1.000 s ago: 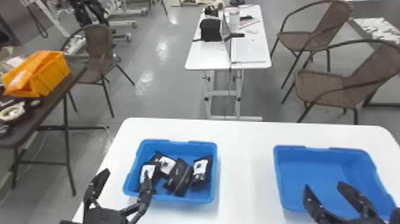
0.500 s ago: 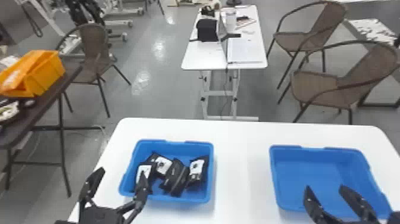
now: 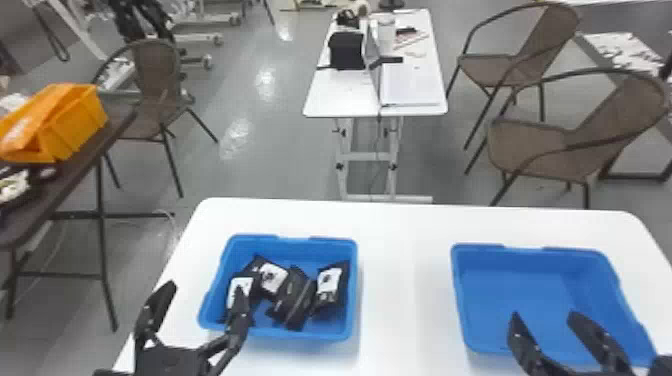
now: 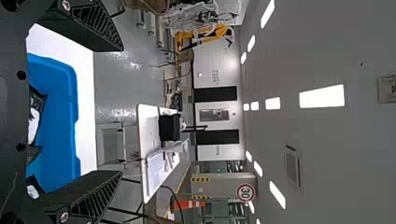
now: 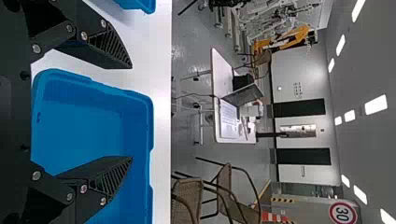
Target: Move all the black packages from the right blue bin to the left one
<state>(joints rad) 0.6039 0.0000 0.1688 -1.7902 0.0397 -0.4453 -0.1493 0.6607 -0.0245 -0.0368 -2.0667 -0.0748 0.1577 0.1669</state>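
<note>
Packages (image 3: 294,302), black, in left blue bin (image 3: 300,334), right blue bin (image 3: 520,285) empty

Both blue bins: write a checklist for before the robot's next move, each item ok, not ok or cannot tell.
1. Right blue bin free of packages: ok, bare where visible.
2. Black packages inside left blue bin: ok, at least four.
3. Exact package count: cannot tell, they overlap.
4. Right gripper and left gripper empty: ok, fingers apart.
5. Left gripper touching no package: ok, it is well above them.
</note>
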